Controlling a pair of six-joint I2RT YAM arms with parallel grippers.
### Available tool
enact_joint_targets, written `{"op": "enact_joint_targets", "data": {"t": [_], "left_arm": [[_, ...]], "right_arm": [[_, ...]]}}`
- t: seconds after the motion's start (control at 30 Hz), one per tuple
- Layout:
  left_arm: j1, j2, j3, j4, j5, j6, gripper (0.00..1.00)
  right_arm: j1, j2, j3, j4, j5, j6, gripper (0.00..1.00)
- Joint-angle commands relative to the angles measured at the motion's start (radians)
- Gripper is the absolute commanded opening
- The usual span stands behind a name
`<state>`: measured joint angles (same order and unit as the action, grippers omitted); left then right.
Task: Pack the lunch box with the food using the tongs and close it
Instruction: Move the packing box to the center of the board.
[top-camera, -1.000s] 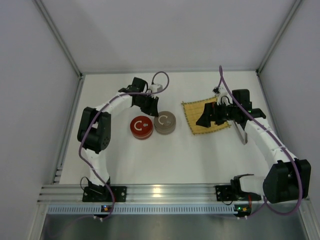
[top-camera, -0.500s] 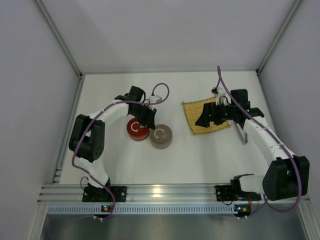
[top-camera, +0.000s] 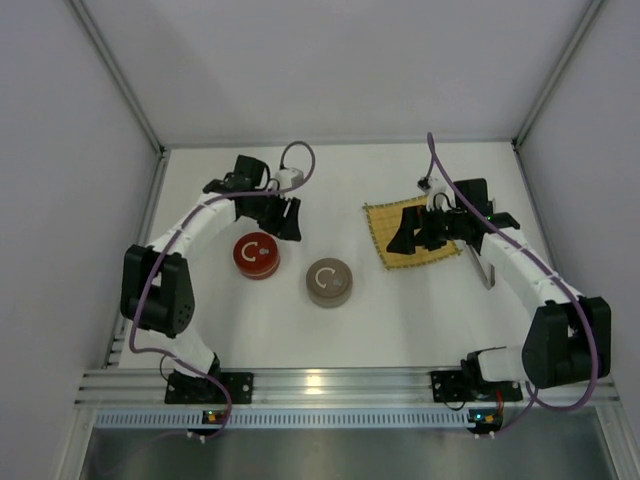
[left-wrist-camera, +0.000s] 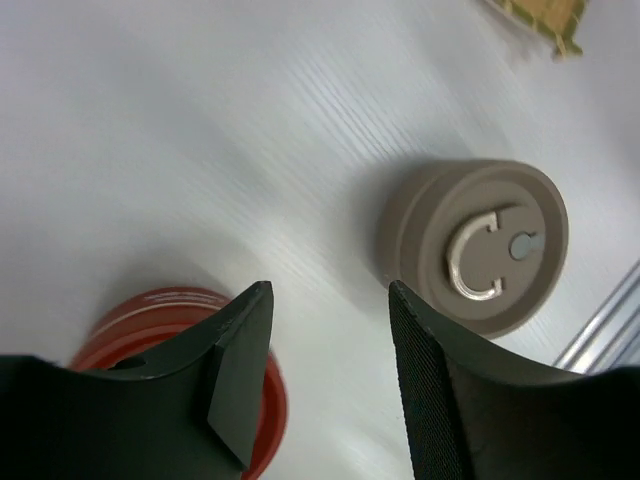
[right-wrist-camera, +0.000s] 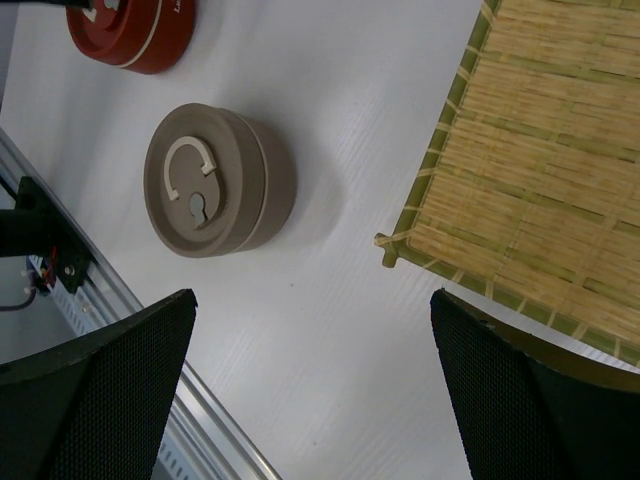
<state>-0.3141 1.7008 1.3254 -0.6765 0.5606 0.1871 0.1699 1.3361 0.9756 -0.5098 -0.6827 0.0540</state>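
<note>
Two round lidded lunch box containers sit on the white table, one red (top-camera: 256, 255) and one beige (top-camera: 328, 282), each with a C-shaped ring on its lid. My left gripper (top-camera: 287, 217) hovers just beyond the red one, open and empty. In the left wrist view the left gripper (left-wrist-camera: 328, 295) has the red container (left-wrist-camera: 140, 315) under one finger and the beige one (left-wrist-camera: 470, 255) off to the right. My right gripper (top-camera: 406, 234) hangs wide open over the bamboo mat (top-camera: 381, 236). The silvery tongs (top-camera: 485, 272) lie by the mat's right side. The food is hidden.
In the right wrist view the right gripper (right-wrist-camera: 312, 300) frames bare table, with the mat's corner (right-wrist-camera: 540, 180), the beige container (right-wrist-camera: 215, 180) and the red container (right-wrist-camera: 130, 35) ahead. An aluminium rail (top-camera: 320, 385) runs along the near edge. Grey walls enclose the table.
The beige container has shifted toward the near edge and the red one has slid left. My left gripper has opened and drawn back toward the far left. The right arm has barely moved.
</note>
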Motion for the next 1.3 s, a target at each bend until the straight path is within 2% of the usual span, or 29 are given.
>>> {"op": "enact_joint_targets", "data": {"t": [0.0, 0.17, 0.27, 0.37, 0.6, 0.77, 0.9, 1.0, 1.27], "left_arm": [[0.067, -0.03, 0.099, -0.017, -0.056, -0.002, 0.55], [0.209, 0.048, 0.147, -0.073, -0.126, 0.032, 0.44], [0.248, 0.066, 0.132, -0.11, -0.159, 0.106, 0.43], [0.28, 0.069, 0.112, -0.139, -0.122, 0.179, 0.43], [0.29, 0.103, 0.075, -0.181, -0.125, 0.25, 0.43], [0.297, 0.141, 0.04, -0.13, -0.13, 0.255, 0.43], [0.297, 0.171, 0.037, -0.124, -0.088, 0.259, 0.37], [0.296, 0.143, 0.008, -0.126, -0.064, 0.265, 0.31], [0.282, 0.02, -0.126, -0.143, -0.024, 0.265, 0.29]], "right_arm": [[0.013, -0.041, 0.008, 0.05, -0.024, -0.009, 0.99], [0.013, -0.055, 0.002, 0.044, -0.025, -0.016, 1.0], [0.013, -0.06, 0.003, 0.037, -0.026, -0.019, 0.99], [0.013, -0.06, 0.003, 0.036, -0.025, -0.02, 0.99], [0.013, -0.058, 0.008, 0.034, -0.023, -0.02, 0.99], [0.013, -0.061, 0.009, 0.03, -0.021, -0.022, 0.99], [0.013, -0.063, 0.012, 0.022, -0.018, -0.028, 0.99], [0.011, -0.074, 0.009, 0.02, -0.015, -0.031, 0.99], [0.013, -0.068, 0.011, 0.021, -0.017, -0.026, 0.99]]}}
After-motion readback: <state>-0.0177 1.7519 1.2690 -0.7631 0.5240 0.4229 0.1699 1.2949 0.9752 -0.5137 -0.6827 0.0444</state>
